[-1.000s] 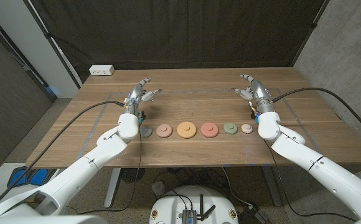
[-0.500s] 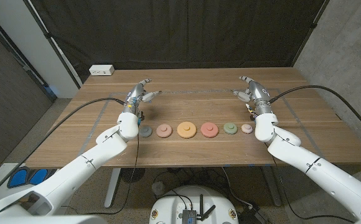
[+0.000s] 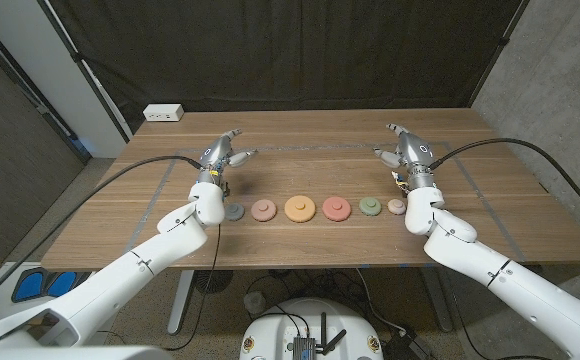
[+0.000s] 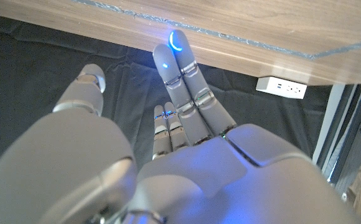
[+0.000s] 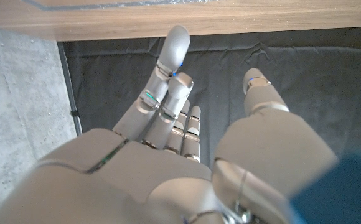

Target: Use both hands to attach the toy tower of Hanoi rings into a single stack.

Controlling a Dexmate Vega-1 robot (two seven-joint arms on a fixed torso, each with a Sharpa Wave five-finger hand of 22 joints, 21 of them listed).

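Six rings (image 3: 301, 208) sit in a row mid-table (image 3: 300, 240). L hand (image 3: 220, 157) & R hand (image 3: 407, 150) hover behind row ends, fingers spread, holding nothing.

I'm seeing a row of pastel rings on my brown wood-grain table (image 3: 300, 235): a grey-blue ring (image 3: 233, 212), a salmon pink ring (image 3: 263, 210), an orange ring (image 3: 300, 208), a coral red ring (image 3: 336, 208), a sage green ring (image 3: 370, 207), and a pale pink ring (image 3: 397, 207). My left hand (image 3: 220, 155) and right hand (image 3: 406, 148) are silver-grey. There's a blue glow on my left fingertips (image 4: 176, 42). A white power strip (image 3: 163, 113) sits against a black curtain (image 3: 290, 50).
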